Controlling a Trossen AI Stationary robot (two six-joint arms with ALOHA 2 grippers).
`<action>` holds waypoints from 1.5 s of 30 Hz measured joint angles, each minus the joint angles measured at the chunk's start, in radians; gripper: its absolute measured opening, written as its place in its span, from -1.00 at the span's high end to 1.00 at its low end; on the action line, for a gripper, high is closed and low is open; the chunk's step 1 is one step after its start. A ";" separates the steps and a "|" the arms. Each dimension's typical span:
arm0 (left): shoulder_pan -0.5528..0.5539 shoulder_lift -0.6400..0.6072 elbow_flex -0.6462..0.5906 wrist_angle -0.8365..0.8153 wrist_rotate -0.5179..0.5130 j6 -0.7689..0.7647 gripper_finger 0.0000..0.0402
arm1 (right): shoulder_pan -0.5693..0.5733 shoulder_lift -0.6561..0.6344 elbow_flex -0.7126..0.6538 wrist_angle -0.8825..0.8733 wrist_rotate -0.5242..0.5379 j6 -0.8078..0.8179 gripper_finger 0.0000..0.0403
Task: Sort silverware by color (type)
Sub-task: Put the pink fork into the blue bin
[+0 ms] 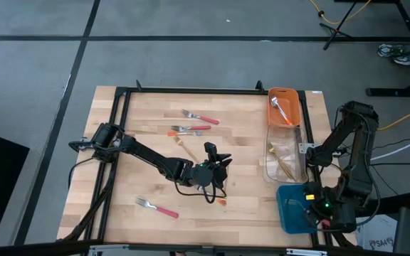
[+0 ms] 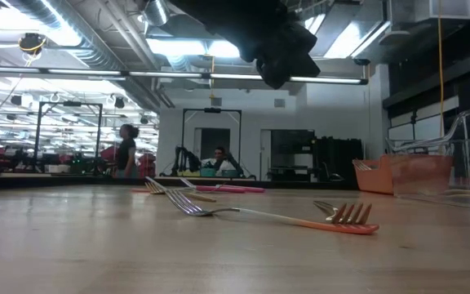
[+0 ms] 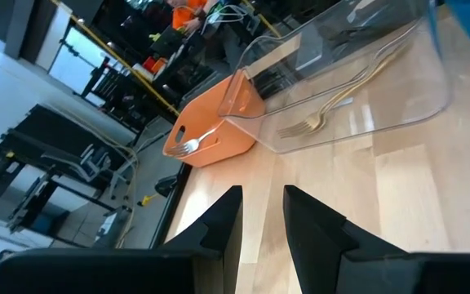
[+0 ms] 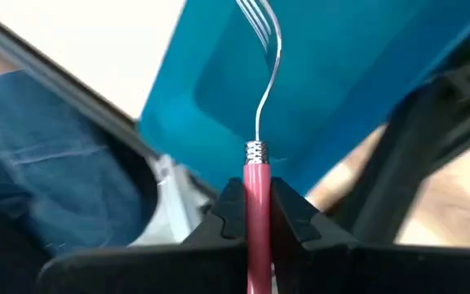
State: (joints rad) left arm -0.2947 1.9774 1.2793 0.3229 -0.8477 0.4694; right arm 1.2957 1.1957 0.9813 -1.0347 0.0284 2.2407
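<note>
Apart from a few letters on a white item beyond the right arm, no readable text, label, brand, number or sign shows in any view, neither on the bins, the silverware, the arms nor in the room behind.

Pale wood table (image 1: 240, 210), glossy clear plastic bin (image 3: 398, 90), shiny metal fork (image 4: 261, 73) with smooth pink handle
</note>
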 joint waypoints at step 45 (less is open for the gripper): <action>0.003 0.000 0.000 0.000 0.031 0.000 0.58 | -0.002 0.256 -0.001 -0.056 0.118 -0.027 0.90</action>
State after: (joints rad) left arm -0.2920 1.9774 1.2793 0.3233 -0.8169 0.4698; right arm 1.2934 1.4521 0.9806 -1.0903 0.1469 2.2133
